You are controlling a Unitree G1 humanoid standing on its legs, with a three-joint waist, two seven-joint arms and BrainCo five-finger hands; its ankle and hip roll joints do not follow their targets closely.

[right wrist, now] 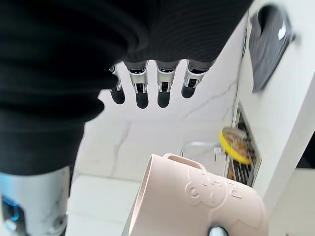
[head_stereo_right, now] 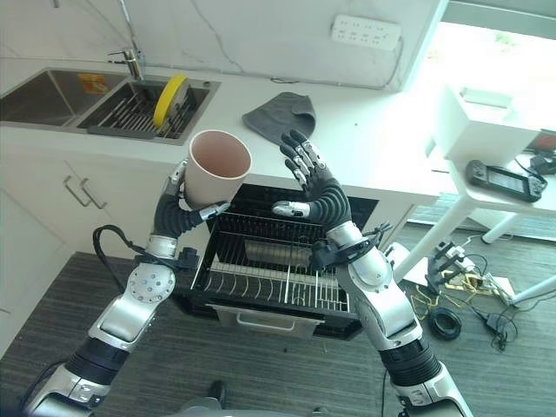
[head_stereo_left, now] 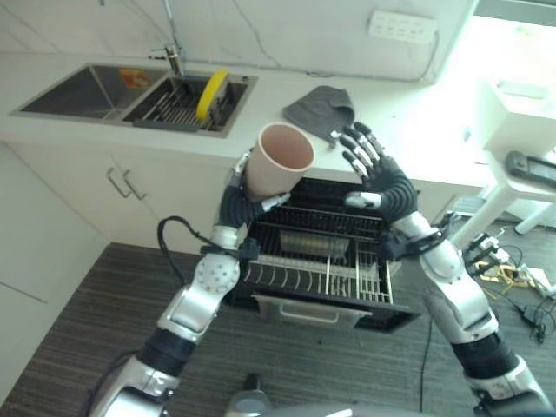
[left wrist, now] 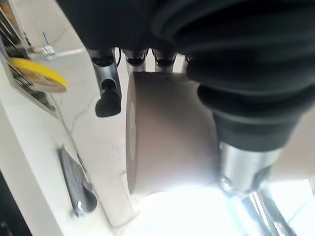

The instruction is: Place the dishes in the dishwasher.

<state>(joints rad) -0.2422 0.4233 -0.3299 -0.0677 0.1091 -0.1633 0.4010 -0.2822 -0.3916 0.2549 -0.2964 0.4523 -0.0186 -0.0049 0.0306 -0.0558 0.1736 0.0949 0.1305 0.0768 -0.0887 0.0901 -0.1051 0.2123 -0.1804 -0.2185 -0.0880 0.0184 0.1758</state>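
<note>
White tabletop [head_stereo_right: 382,130] runs across the kitchen, a steel sink [head_stereo_right: 52,95] at 10 o'clock with a yellow round plate [head_stereo_right: 169,97] standing in its rack and a grey folded cloth [head_stereo_right: 280,115] at 12. Below, the black wire dishwasher rack [head_stereo_right: 278,261] is pulled out. Above it the left hand [head_stereo_right: 184,204] grips a pale pink plastic cup [head_stereo_right: 217,165], mouth tilted up — the right hand [head_stereo_right: 311,178] is just beside it, fingers spread straight.
</note>
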